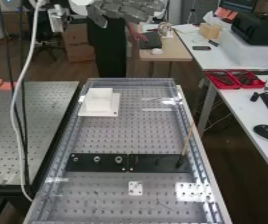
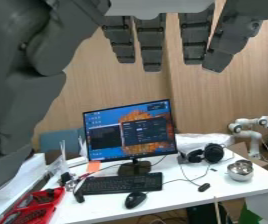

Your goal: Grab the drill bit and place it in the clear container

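Drill bit: no sure identification; best candidate is the thin tan rod [image 1: 188, 137] with a dark foot, leaning slightly at the far-right end of the black plate [image 1: 159, 163]. Handling, judged: light, stiff, narrow enough to roll or slip between fingertips; if a true bit, hard but liable to snap under side load. Suggest a pinch about mid-shank, above the dark foot, then a straight lift along its lean. Hand [image 1: 121, 10]: above the bench's far end, well apart from the rod; fingers [image 2: 150, 45] nearly straight, spread, nothing held. Surface: perforated metal bench top [image 1: 131, 137], glossy, strong glare; clear plastic edging [image 1: 133, 79] around it, possibly the container, cannot confirm. White block [image 1: 99, 100] farther along. Room: side desk with monitor [image 2: 130, 131], keyboard [image 2: 121, 183], headphones [image 2: 213, 152], metal bowl [image 2: 240, 170], red trays [image 2: 46, 196].
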